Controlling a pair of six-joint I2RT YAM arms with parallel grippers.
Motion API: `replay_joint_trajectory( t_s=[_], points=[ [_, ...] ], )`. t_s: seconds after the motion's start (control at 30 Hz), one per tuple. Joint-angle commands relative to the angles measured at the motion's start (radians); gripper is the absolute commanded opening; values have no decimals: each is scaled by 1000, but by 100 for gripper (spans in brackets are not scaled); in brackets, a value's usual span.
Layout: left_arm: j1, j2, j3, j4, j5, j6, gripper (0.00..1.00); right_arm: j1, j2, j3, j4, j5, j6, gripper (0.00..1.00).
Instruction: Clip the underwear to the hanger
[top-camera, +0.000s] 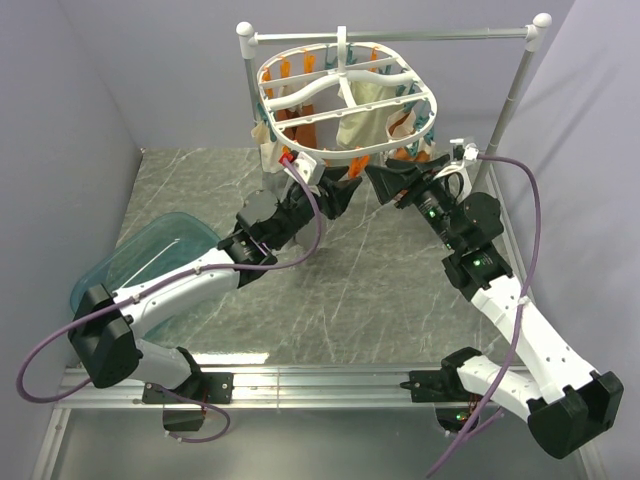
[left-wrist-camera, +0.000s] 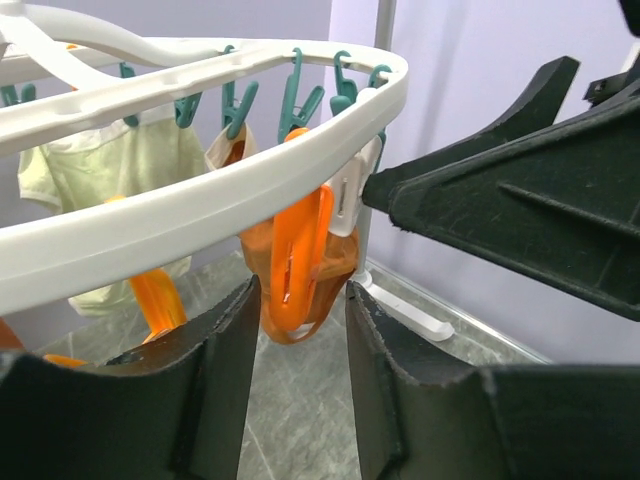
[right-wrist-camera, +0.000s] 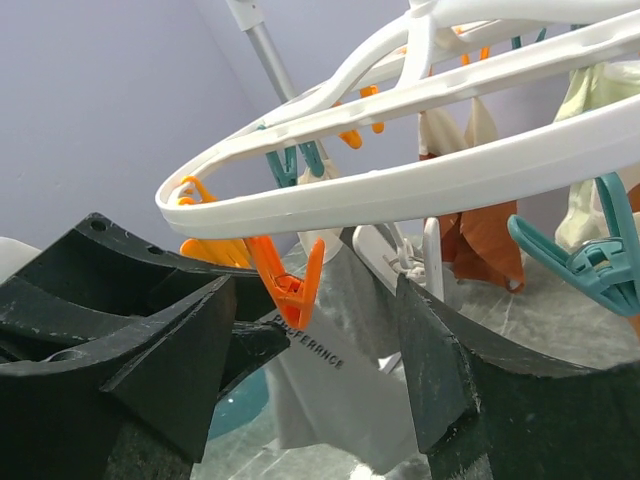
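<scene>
Grey underwear (right-wrist-camera: 345, 395) hangs limp beneath the white hanger (right-wrist-camera: 430, 185).

From my feed I see a grey, marble-veined table (top-camera: 350, 290) running from the aluminium rail (top-camera: 320, 378) at its near edge back to the lilac walls. A translucent teal tub (top-camera: 160, 240) sits on it at the left side, partly hidden behind an arm. At the far edge the white rail stand (top-camera: 513, 92) has its two ball-capped posts down on the surface, one toward each back corner.
</scene>
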Motion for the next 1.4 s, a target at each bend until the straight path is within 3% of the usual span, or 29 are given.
replay_joint_trajectory(
  t_s=[0.0,0.43,0.57,0.87,1.23,1.37],
  points=[
    [-4,5,35,71,30,6,42,8,19,50,45,-18,41,72],
    [-4,42,49,85,30,28,47,8,72,85,50,-38,98,73],
    [-4,55,54,91,30,33,42,9,73,88,45,-40,97,73],
    [-6,48,52,94,57,37,22,9,98,102,45,-46,103,75],
    [-6,28,35,91,80,30,17,14,132,127,53,-45,124,75],
    [-6,22,26,86,86,28,17,14,142,145,56,-48,147,69]
  ],
)
